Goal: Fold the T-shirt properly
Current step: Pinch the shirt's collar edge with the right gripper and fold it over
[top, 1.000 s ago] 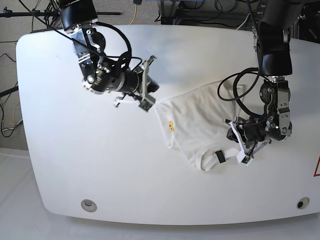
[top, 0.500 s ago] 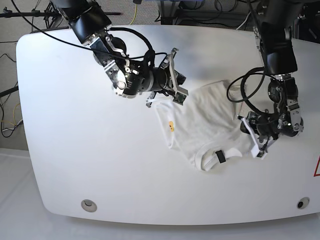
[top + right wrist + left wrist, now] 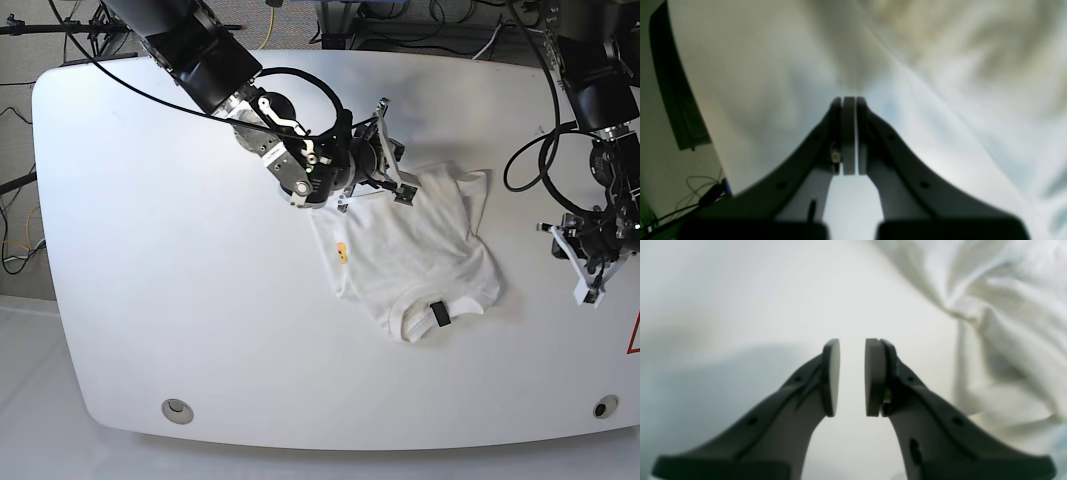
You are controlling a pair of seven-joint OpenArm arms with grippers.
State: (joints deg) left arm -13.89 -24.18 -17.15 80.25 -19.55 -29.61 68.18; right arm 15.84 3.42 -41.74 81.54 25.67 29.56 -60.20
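Two grippers work over one T-shirt (image 3: 415,250), which lies rumpled on the white counter (image 3: 150,250) right of centre, neck tag (image 3: 437,313) toward the front edge, small yellow mark (image 3: 342,251) on its left part. Folding looks barely begun: the cloth is bunched, sleeves uneven, no neat rectangle yet. The right gripper (image 3: 392,178) is clenched with nothing visible between its jaws, at the shirt's far edge. The left gripper (image 3: 852,376), slightly parted and empty, hangs beside the shirt, apart from it.
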